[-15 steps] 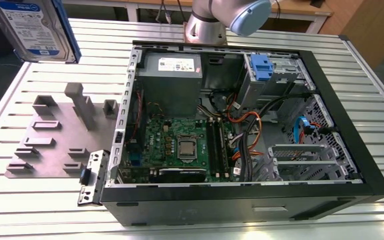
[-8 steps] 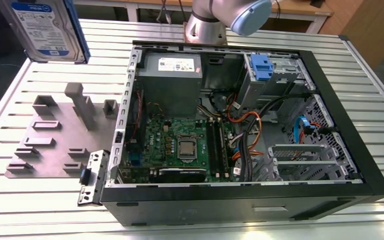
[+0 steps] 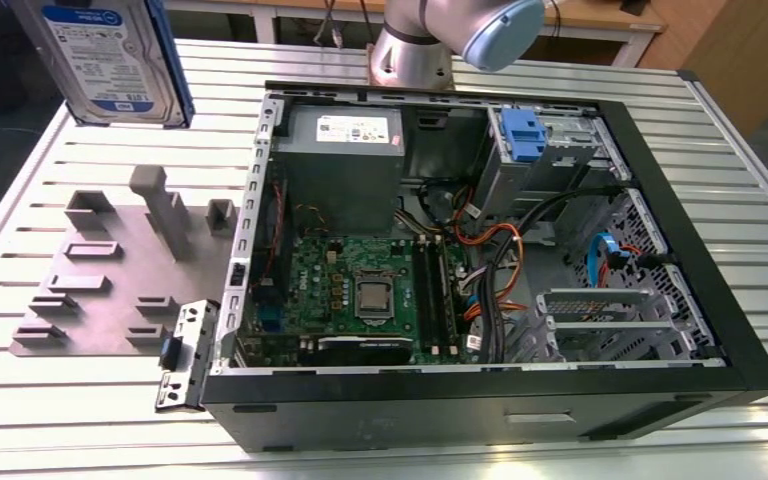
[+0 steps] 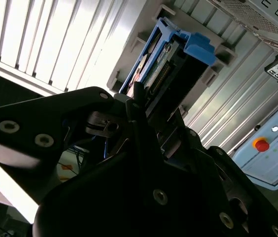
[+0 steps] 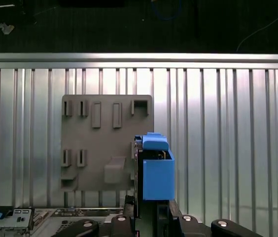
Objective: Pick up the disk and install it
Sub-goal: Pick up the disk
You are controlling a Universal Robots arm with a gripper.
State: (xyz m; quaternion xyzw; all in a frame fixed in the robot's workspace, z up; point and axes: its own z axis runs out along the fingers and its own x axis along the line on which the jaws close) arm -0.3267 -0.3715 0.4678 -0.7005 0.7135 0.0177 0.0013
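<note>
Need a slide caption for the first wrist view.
Gripper holds the disk edge-on, grey fixture plate and slatted table behind it.

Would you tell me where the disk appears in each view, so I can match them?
Exterior view: disk upright, label showing, at the exterior view's upper left.
First wrist view: disk edge-on, blue rail facing, overlapping the grey slotted plate.
Second wrist view: disk edge-on against that plate.
Shared landmark: the grey slotted plate.

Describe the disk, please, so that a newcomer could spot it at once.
Start at the open computer case on the slatted table. To the exterior view's left of it, above the grey plate, hangs the disk: silver, white-and-blue label, blue rails.
</note>
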